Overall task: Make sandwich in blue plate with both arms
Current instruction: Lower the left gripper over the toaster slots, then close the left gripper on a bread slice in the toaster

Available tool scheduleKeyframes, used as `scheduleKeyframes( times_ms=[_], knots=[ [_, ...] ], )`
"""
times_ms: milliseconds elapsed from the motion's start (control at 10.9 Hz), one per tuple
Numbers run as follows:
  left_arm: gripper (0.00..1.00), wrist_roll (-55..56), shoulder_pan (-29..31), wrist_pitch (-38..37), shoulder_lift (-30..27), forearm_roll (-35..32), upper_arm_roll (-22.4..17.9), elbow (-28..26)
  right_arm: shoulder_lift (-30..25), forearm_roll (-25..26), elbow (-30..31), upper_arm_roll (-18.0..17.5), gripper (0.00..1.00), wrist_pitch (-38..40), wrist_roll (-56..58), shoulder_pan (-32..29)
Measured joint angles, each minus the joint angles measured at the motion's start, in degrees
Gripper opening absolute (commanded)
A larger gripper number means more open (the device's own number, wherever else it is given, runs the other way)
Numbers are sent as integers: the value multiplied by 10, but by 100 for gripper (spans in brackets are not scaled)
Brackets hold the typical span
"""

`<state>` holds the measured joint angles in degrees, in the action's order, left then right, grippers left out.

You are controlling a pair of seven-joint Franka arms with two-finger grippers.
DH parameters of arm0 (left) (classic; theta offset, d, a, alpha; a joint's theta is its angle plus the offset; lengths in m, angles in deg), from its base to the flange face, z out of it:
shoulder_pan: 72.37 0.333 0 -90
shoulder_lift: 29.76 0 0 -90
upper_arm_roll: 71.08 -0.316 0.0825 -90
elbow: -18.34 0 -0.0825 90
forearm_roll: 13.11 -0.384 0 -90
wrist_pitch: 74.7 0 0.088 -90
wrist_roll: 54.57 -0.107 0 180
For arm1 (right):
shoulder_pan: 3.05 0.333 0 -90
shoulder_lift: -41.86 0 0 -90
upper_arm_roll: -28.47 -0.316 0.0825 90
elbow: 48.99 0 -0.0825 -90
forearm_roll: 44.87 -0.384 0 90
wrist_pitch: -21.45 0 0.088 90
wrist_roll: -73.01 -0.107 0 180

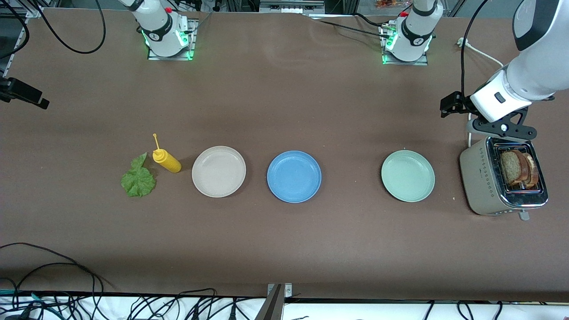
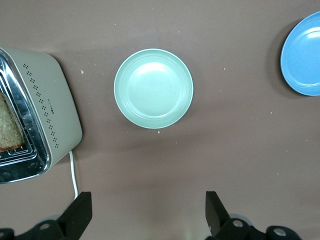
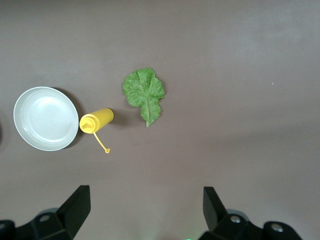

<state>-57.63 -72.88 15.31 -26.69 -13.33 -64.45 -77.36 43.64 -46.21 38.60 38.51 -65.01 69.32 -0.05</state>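
bright even light, soft shadows, sharp focus.

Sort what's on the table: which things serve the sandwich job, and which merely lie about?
Job: blue plate; bread slices in the toaster; lettuce leaf.
Lying about: beige plate; mint-green plate; yellow squeeze bottle.

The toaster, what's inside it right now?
The toaster holds brown bread slices standing upright in its top opening; their lower parts are hidden inside. The left gripper is over bare table beside it, open.

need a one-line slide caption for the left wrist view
Open left gripper over bare table, with mint-green plate, toaster holding bread, and the blue plate at the frame's edge.
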Motion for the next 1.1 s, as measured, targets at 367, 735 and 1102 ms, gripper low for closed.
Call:
scheduleKeyframes(
  times_ms=[367,735,1102],
  knots=[
    [100,-10,21,0,27,-22,-28,33,0,0,0,0,100,0,0,0],
    [100,-81,98,57,95,-22,-33,47,0,0,0,1,100,0,0,-1],
    [100,-166,152,167,163,-22,-34,50,0,0,0,1,100,0,0,0]
  ],
)
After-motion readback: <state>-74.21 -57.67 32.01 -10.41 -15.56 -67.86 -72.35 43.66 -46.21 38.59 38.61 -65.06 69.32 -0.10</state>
